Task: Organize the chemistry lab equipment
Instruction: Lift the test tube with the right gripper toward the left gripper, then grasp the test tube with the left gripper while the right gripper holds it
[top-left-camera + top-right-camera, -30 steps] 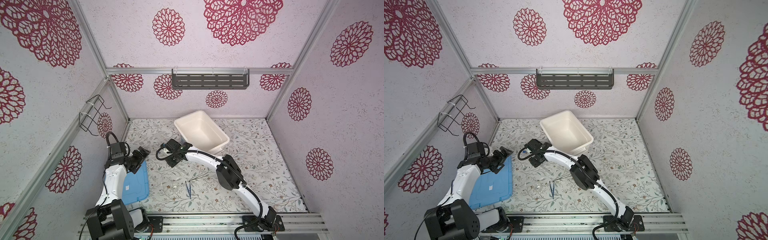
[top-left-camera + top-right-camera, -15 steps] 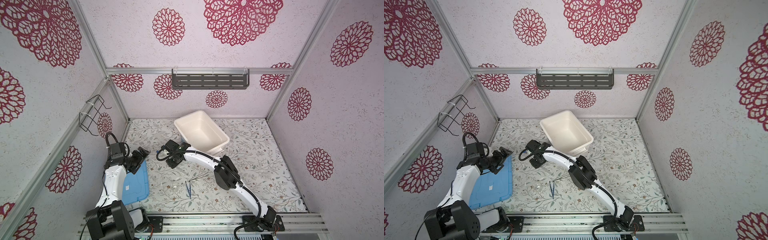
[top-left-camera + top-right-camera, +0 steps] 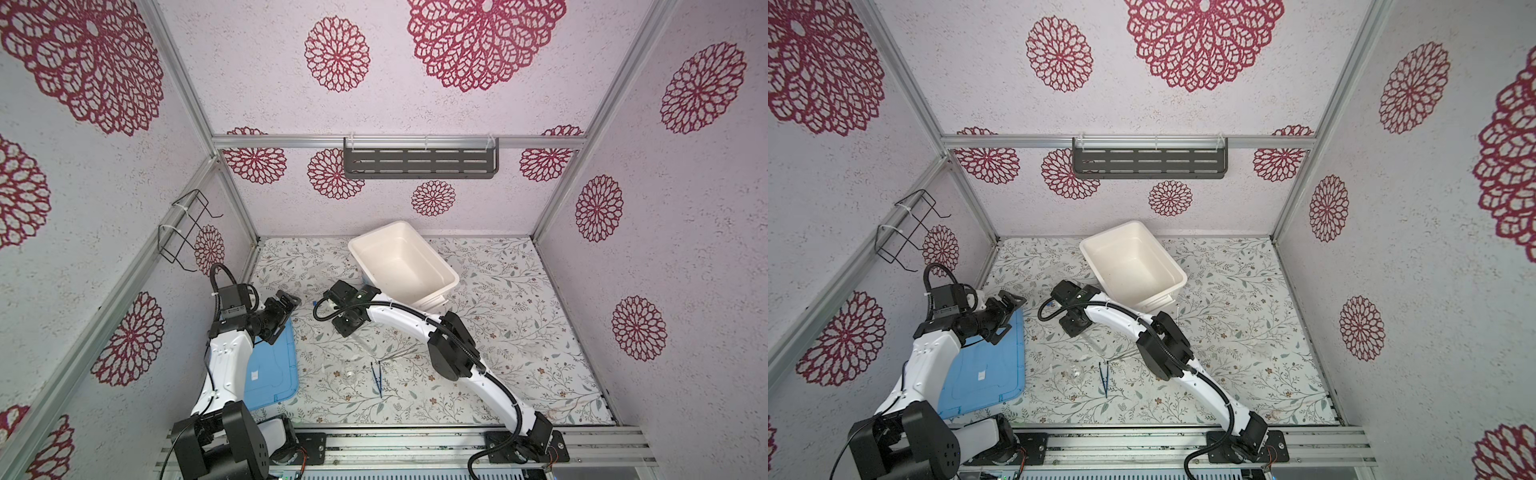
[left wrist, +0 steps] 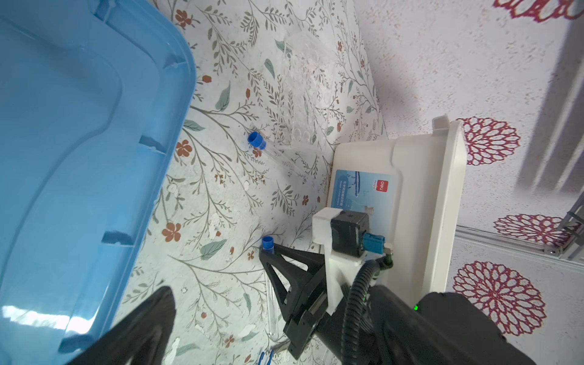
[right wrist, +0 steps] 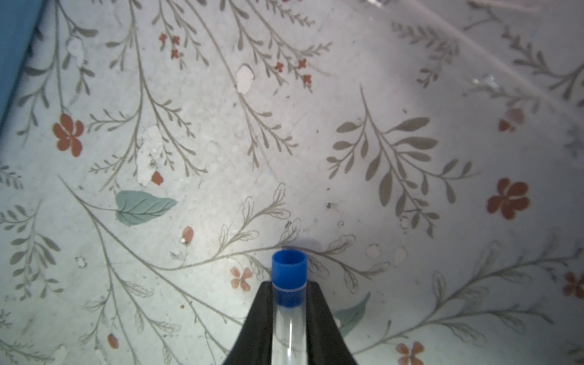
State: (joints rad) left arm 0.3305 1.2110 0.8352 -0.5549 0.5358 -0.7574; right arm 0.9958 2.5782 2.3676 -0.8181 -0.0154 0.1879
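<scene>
R claw (image 5: 289, 284): I read it as closed on a clear blue-capped tube (image 5: 289, 322). Fingers press both sides just below the cap, and the cap end sticks out past the tips. I can't tell whether the tube is clear of the floral mat (image 5: 189, 126). In both top views this grip sits btwn the blue lid (image 3: 270, 374) and the white tub (image 3: 399, 266), nr the tub's front corner.

L claw (image 3: 286, 311): jaws wide apart, nothing btwn them, above the lid's far edge.

Second capped tube (image 4: 256, 140) lies on the mat beside a clear rack (image 4: 303, 94), apart from both claws. Dark blue tweezers (image 3: 377, 376) and a small clear vessel (image 3: 350, 375) lie mid-mat, nr each other.
</scene>
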